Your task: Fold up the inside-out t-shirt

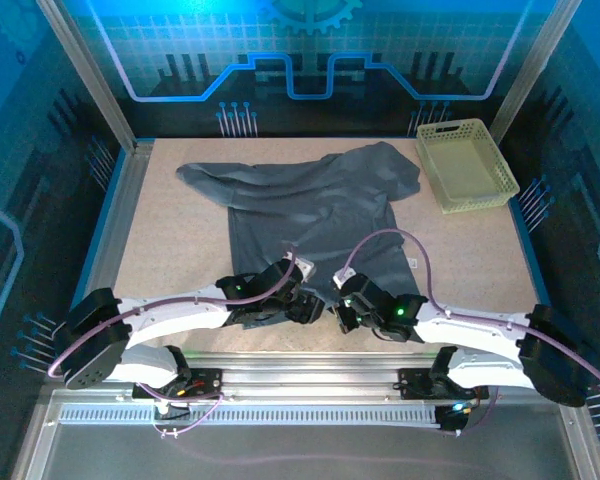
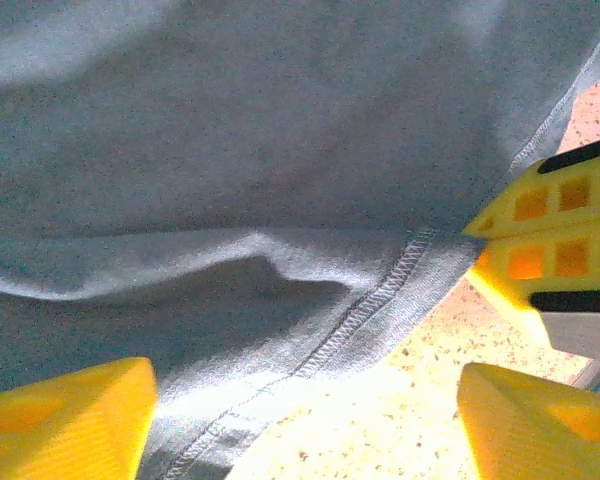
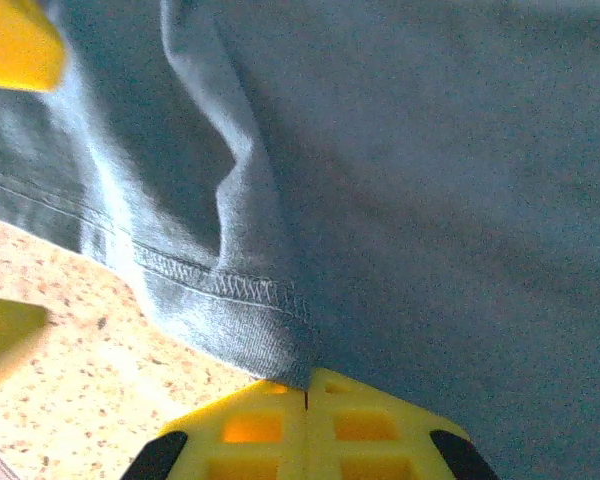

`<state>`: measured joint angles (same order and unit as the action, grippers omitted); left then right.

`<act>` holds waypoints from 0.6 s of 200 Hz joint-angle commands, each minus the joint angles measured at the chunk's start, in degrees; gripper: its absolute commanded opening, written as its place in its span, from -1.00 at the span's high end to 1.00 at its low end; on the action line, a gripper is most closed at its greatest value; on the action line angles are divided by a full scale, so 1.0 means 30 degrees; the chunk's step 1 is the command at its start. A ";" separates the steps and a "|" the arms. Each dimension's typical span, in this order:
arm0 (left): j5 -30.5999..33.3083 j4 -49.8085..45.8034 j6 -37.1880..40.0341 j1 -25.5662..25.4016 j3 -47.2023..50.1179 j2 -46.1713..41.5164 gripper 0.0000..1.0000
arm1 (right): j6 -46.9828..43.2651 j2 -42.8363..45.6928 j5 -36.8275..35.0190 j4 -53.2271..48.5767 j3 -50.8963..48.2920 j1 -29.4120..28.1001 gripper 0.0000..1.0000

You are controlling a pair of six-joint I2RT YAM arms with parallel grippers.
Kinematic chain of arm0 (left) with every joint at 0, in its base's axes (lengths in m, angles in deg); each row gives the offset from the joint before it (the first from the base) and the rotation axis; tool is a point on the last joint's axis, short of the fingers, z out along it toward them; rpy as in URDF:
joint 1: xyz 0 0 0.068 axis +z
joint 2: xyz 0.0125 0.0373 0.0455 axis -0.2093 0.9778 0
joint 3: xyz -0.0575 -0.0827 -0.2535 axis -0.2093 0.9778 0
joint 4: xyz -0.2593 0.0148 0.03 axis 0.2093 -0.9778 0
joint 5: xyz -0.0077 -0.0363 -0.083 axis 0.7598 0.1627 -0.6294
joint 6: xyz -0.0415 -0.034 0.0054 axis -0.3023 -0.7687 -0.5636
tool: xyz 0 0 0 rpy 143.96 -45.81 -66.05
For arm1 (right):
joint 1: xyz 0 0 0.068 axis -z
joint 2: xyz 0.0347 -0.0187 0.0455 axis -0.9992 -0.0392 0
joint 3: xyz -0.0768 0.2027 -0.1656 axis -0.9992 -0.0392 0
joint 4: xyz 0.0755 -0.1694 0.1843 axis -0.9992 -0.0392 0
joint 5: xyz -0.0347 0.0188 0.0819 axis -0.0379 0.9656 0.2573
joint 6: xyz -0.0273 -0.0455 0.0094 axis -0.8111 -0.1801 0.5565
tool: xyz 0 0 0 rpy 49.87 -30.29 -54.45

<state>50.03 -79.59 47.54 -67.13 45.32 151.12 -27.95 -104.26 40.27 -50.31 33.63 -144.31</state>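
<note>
On the speckled bench [image 1: 170,250], the near hem of the inside-out t-shirt [image 1: 310,210] is pinched by the right end effector [image 3: 305,398]; the left end effector [image 2: 300,425] is spread just beside it.

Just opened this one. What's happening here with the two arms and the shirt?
Both arms are working at the near hem of the dark grey t-shirt, which lies spread on the table. The right gripper is shut on a pinch of the hem. The left gripper is open beside it, straddling the hem edge and gripping nothing. The shirt is not folded yet.
</note>
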 commanded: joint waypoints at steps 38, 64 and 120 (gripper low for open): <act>0.1132 0.0723 0.1232 -0.0723 -0.1031 0.1854 -0.93 | -0.0385 0.2072 0.0189 -0.0648 0.1125 0.0475 1.00; 0.2391 0.0781 0.0940 -0.0723 -0.1736 0.2519 -0.92 | -0.0394 0.2165 0.0127 -0.0758 0.1298 0.0507 1.00; 0.5405 0.0213 0.0337 -0.0694 -0.2572 0.3326 -0.46 | -0.0395 0.2552 -0.0124 -0.0714 0.1224 0.0655 1.00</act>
<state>60.19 -78.58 49.37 -69.25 39.68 160.47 -28.54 -97.92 40.29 -51.95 36.06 -142.82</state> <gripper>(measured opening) 0.766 0.065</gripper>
